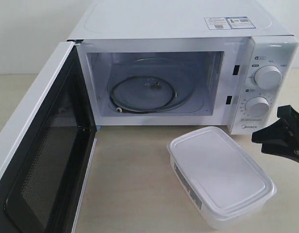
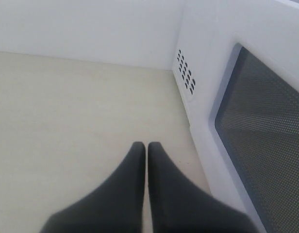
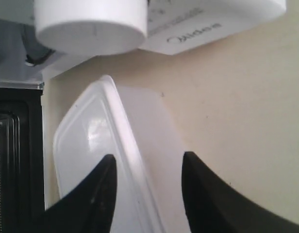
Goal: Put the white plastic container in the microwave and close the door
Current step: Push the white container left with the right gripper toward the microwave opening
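**One white plastic container (image 1: 221,174) sat outside the open microwave (image 1: 188,24)**

The white plastic container rested, lid on, upon the pale surface (image 1: 135,184). It stood in front of the microwave's control panel, just below the two dials (image 1: 267,76), and was not yet inside. The door (image 1: 28,145) stood swung wide to the left, its black perforated inner face turned toward the cavity, where the glass turntable (image 1: 144,92) lay on the floor. The right gripper (image 1: 280,136) hung released near the container's far right corner, apart from it in the exterior view. In its wrist view its spread fingers (image 3: 98,194) framed the lid rim and side wall without visibly touching them. The left gripper (image 2: 146,148) was clenched, fingers pressed together on nothing, over the surface beside the door's outer face and dark window.
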